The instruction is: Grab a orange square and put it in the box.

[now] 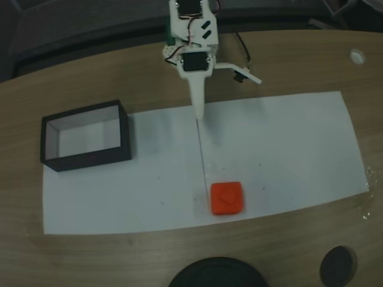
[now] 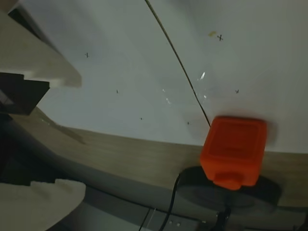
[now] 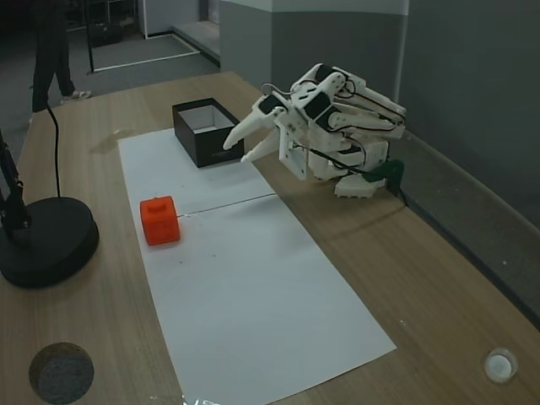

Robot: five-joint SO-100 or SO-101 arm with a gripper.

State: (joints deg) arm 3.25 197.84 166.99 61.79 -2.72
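Observation:
The orange square [image 1: 227, 198] lies flat on the white paper near the table's front edge, its diamond mark up. It also sits at the lower right of the wrist view [image 2: 234, 149], and in another fixed view [image 3: 159, 220]. The box [image 1: 90, 158] stands open-topped at the paper's left end, with black walls and a white floor. My gripper [image 1: 198, 112] hangs above the paper's far edge, well back from the square and to the right of the box. Its fingers [image 2: 43, 67] are spread with nothing between them. My gripper [image 3: 236, 153] is well to the right of the box [image 3: 198, 152].
A black round lamp base [image 1: 218, 274] with a cable sits at the front edge just beyond the square. A dark disc [image 1: 338, 266] and a small white cap [image 1: 357, 57] lie on the wooden table. A person's legs [image 3: 52, 51] stand far off.

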